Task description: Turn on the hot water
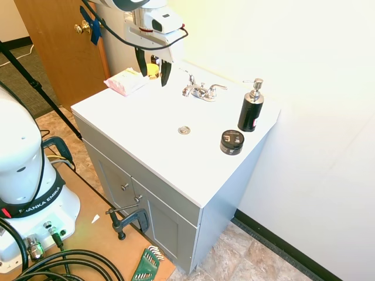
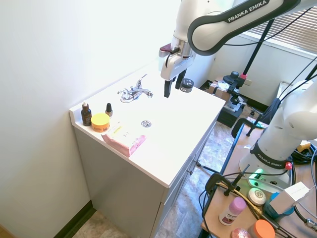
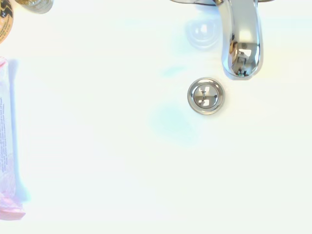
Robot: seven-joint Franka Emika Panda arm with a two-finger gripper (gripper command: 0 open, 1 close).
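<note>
A small chrome two-handle faucet (image 1: 200, 91) stands at the back of the white vanity top (image 1: 146, 146). Its left-end lever, the hot water handle (image 1: 190, 78) (image 2: 123, 92), is slim and shiny and points away from the spout. The matching right lever (image 1: 218, 88) lies on the other side. My gripper (image 1: 152, 70) (image 2: 172, 87) hangs open above the basin, in front of the faucet and clear of it, with nothing between its fingers. The wrist view looks straight down on the spout (image 3: 241, 46) and the drain (image 3: 206, 96); the handles fall outside it.
A black pump bottle (image 1: 251, 108) and a round black jar (image 1: 232, 142) stand at the right end. A pink packet (image 1: 126, 82), a yellow jar (image 2: 100, 122) and small dropper bottles (image 2: 86, 114) sit at the left end. A wall runs close behind the faucet.
</note>
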